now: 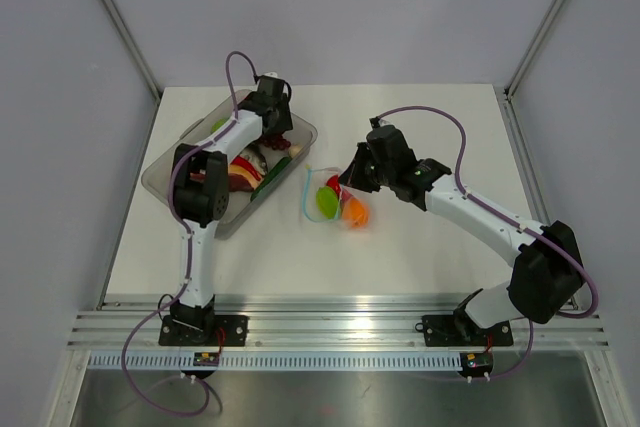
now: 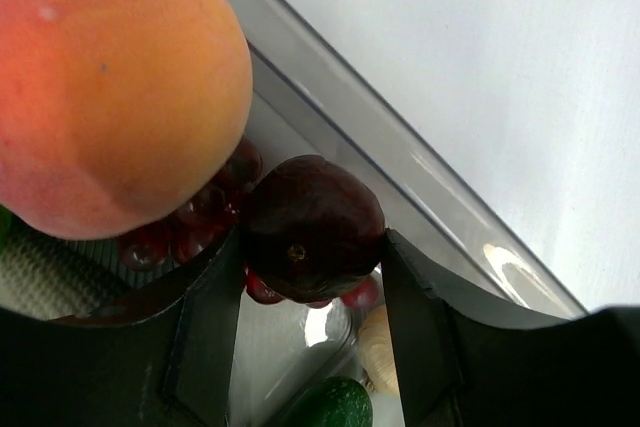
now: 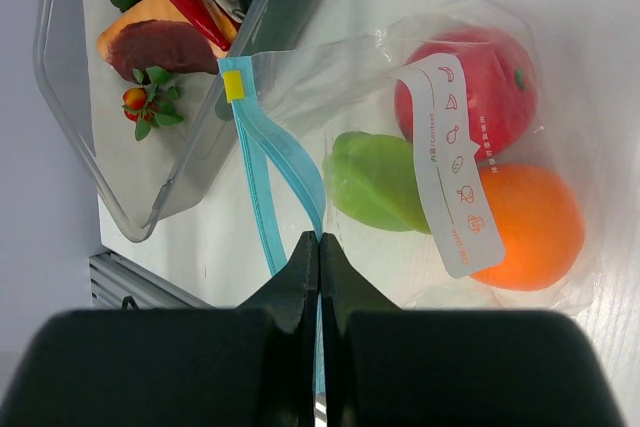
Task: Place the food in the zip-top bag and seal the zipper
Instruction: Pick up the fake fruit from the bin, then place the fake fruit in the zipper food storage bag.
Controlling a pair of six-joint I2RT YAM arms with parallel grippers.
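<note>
The right end effector is pinching its fingers tightly together on the zipper of the zip-top bag, which is held up by its zipper edge just beside the clear tub and is holding a red piece, a green piece and an orange piece inside. The left end effector is reaching inside the tub and is gripping a dark purple piece between its two fingers, while a peach piece is sitting close by it and small red berries are lying just behind them in the tub.
</note>
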